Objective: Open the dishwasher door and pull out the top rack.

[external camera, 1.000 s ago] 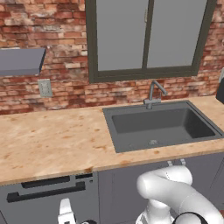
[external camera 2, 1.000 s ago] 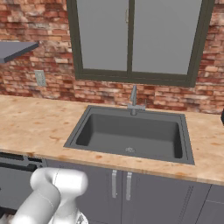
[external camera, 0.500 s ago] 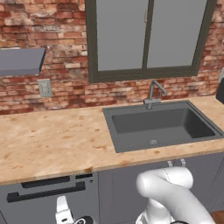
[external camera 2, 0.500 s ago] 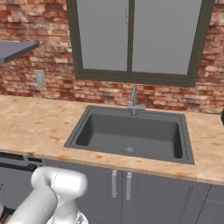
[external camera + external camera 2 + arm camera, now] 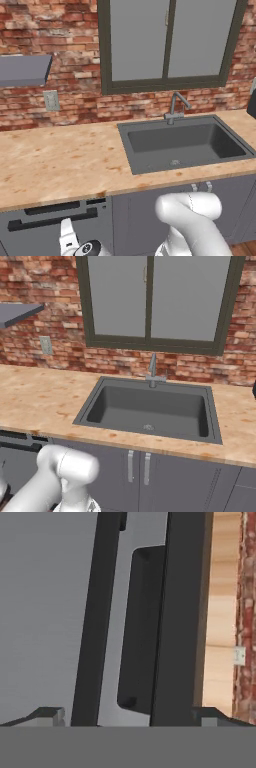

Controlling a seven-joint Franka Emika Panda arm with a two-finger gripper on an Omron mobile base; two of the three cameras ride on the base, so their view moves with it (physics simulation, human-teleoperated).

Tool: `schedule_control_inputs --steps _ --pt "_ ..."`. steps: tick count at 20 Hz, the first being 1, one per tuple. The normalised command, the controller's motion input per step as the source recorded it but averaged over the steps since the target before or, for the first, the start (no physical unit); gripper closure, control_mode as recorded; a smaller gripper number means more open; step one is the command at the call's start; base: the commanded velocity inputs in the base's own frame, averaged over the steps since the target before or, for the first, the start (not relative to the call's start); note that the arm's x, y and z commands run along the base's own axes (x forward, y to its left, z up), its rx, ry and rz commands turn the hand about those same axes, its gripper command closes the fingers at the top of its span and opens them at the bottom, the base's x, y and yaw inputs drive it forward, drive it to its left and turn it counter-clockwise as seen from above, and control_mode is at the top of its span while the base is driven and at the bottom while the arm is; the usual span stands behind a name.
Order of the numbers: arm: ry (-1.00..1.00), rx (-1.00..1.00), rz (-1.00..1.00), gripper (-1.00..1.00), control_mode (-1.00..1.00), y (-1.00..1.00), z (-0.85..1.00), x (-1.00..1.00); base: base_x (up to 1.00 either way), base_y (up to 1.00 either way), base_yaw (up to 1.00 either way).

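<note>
Dishwasher door (image 5: 50,235), dark grey flat panel with black bar handle (image 5: 95,622), shut beneath wooden countertop (image 5: 60,160); wide-open pincer (image 5: 127,714), shifted slightly left, now straddling handle, ready to close.

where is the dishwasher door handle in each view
Left base view: the handle is a black bar at lower left, under the counter.
Right base view: its end shows at the left edge, under the counter.
Hand view: rolled, it runs top to bottom left of centre.
Shared landmark: the wall outlet.
</note>
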Motion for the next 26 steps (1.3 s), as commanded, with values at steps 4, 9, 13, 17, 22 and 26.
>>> schedule_control_inputs --steps 4,9,13,17,22,26 --pt "-0.03 0.00 0.00 -1.00 -1.00 0.16 -0.16 0.27 0.00 0.00 0.00" --pt "-0.07 -0.01 0.00 -1.00 -1.00 0.20 -0.17 0.25 0.00 0.00 0.00" --pt "-0.06 0.00 0.00 -1.00 -1.00 0.19 -0.19 0.25 0.00 0.00 0.00" --pt "-0.06 0.00 0.00 -1.00 -1.00 0.23 -0.28 0.19 0.00 0.00 0.00" --pt "-0.05 0.01 0.00 -1.00 -1.00 0.21 -0.29 0.21 0.00 0.00 0.00" --pt "-0.04 0.03 0.00 -1.00 -1.00 0.17 -0.23 0.28 0.00 0.00 0.00"
